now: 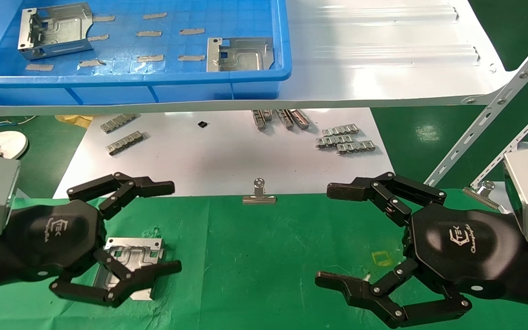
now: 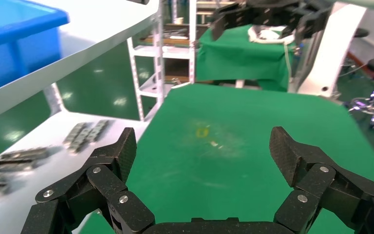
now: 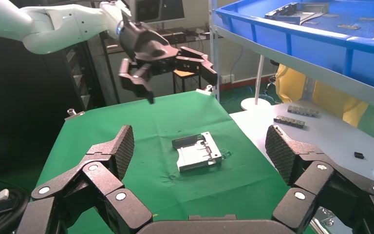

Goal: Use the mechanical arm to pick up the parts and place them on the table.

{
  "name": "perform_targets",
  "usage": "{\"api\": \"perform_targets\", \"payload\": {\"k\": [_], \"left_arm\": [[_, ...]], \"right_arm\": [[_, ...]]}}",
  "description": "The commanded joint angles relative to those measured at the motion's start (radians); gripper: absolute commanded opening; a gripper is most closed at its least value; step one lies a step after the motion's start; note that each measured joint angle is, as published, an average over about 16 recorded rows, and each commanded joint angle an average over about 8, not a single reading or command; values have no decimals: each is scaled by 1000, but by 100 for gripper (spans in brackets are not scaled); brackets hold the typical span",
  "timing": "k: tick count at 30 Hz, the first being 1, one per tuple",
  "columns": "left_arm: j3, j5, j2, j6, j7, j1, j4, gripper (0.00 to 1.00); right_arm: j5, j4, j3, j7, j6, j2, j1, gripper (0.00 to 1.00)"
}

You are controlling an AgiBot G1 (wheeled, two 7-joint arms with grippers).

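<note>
One silver-grey part [image 1: 133,254] lies flat on the green-cloth table [image 1: 264,256], untouched; it also shows in the right wrist view [image 3: 197,152]. My left gripper [image 1: 174,227] is open and empty, hovering above that part, with its lower finger overlapping it in the head view. The right wrist view shows the left gripper [image 3: 180,83] well above the cloth. My right gripper [image 1: 324,234] is open and empty over the cloth's right side. Two more parts [image 1: 55,30] [image 1: 240,54] lie in the blue bin [image 1: 154,82]. The left wrist view shows only bare cloth between the left gripper's fingers [image 2: 121,151].
The blue bin stands on a glossy white shelf [image 1: 383,55] above the back. Under it a white sheet [image 1: 227,156] bears small ribbed strips [image 1: 345,140]. A silver binder clip [image 1: 259,195] grips the cloth's back edge. A yellow square mark [image 1: 382,258] lies near the right gripper.
</note>
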Motion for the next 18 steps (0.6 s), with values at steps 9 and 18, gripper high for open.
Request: {"api": "perform_targets", "payload": {"k": [9, 18], "left_arm": [[-73, -41, -23, -18, -137, 73, -184, 100], [-94, -55, -31, -24, -165, 94, -237, 100]], "right_arm": [[0, 0, 0, 0, 0, 0, 0, 100], [0, 0, 0, 0, 0, 0, 0, 100]]}}
